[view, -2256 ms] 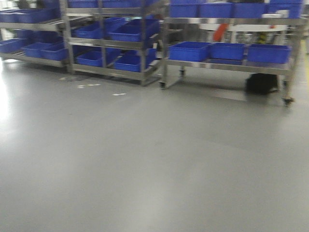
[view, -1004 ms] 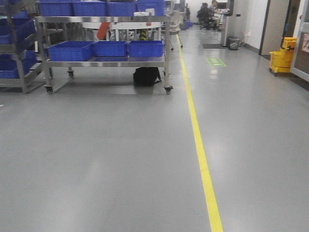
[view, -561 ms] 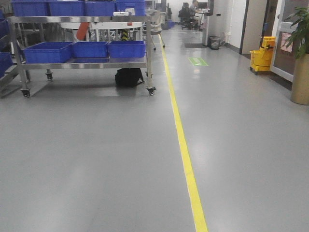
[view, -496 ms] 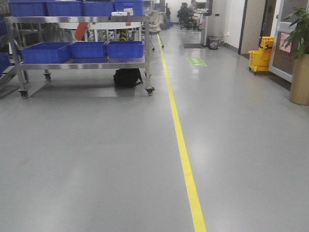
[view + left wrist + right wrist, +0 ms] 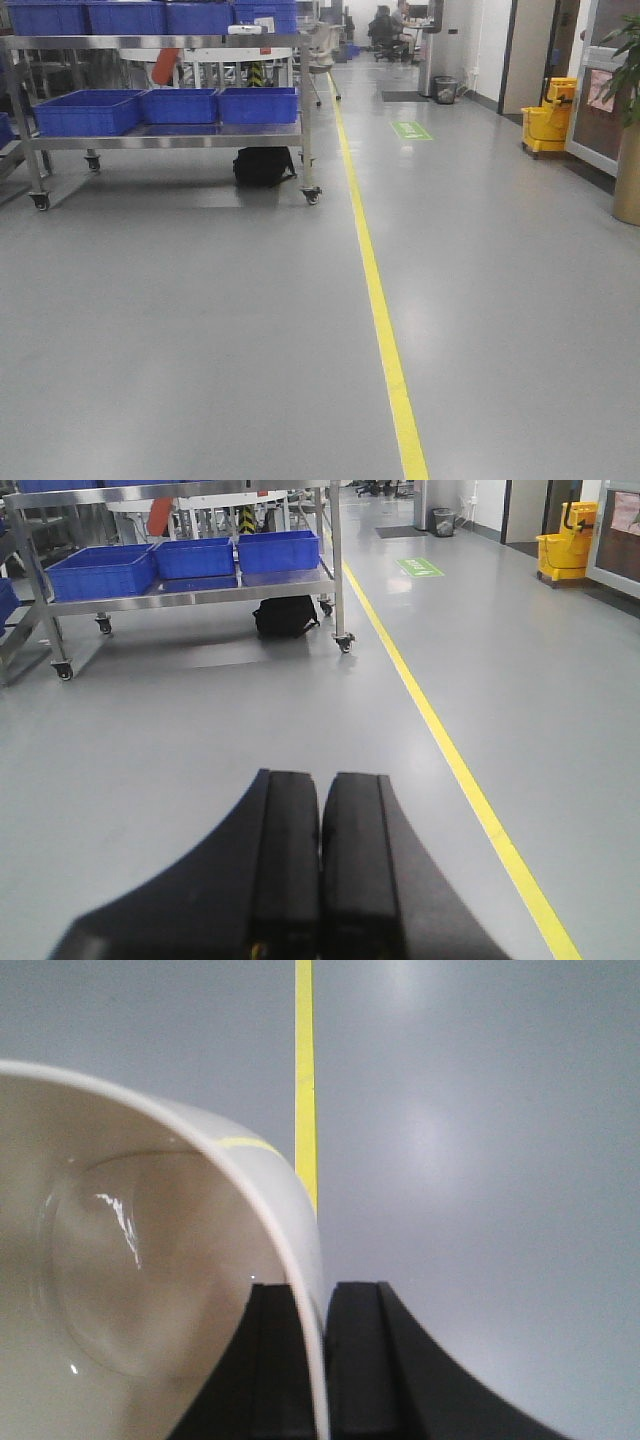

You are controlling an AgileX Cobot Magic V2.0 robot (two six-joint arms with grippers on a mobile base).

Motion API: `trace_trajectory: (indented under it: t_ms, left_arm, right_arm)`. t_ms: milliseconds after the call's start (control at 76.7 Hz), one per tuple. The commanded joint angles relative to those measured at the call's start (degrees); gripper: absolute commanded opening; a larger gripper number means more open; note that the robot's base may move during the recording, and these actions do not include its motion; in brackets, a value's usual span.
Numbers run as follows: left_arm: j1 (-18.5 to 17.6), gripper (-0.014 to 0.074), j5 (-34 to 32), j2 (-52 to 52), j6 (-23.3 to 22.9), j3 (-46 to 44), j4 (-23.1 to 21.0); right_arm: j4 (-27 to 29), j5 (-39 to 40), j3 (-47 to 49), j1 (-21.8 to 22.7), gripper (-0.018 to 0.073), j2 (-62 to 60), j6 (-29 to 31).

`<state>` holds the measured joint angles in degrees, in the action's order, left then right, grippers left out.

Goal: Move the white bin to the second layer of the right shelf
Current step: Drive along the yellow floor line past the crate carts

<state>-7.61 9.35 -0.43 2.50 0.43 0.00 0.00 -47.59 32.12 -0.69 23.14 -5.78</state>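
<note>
The white bin (image 5: 130, 1290) shows only in the right wrist view. It is a glossy cream tub filling the lower left. My right gripper (image 5: 322, 1295) is shut on its rim, one finger inside the wall and one outside, and holds it above the grey floor. My left gripper (image 5: 320, 785) is shut and empty, held over the floor. The roller-rail shelf is not in view. Neither gripper shows in the front view.
A steel trolley (image 5: 160, 137) with blue crates (image 5: 180, 104) stands ahead left, also in the left wrist view (image 5: 190, 592). A black bag (image 5: 262, 165) lies under it. A yellow floor line (image 5: 375, 290) runs ahead. A yellow mop bucket (image 5: 548, 118) and a planter (image 5: 628, 170) stand right.
The front view has swung right, from racks full of blue crates to the aisle with the yellow line. In the last half second the trolley has come slightly nearer.
</note>
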Motion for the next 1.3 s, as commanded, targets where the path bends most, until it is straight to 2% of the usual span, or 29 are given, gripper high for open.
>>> trace_trajectory:
  t_ms: [0, 1291]
  left_arm:
    - [-0.42, 0.0085, -4.91, -0.79, -0.30, 2.11, 0.00]
    - [-0.42, 0.0085, -4.91, -0.79, -0.30, 2.11, 0.00]
  right_arm:
    - [0.00, 4.94, 1.78, 0.06, 0.0048, 0.25, -0.16]
    - [0.00, 4.94, 1.78, 0.06, 0.0048, 0.25, -0.16]
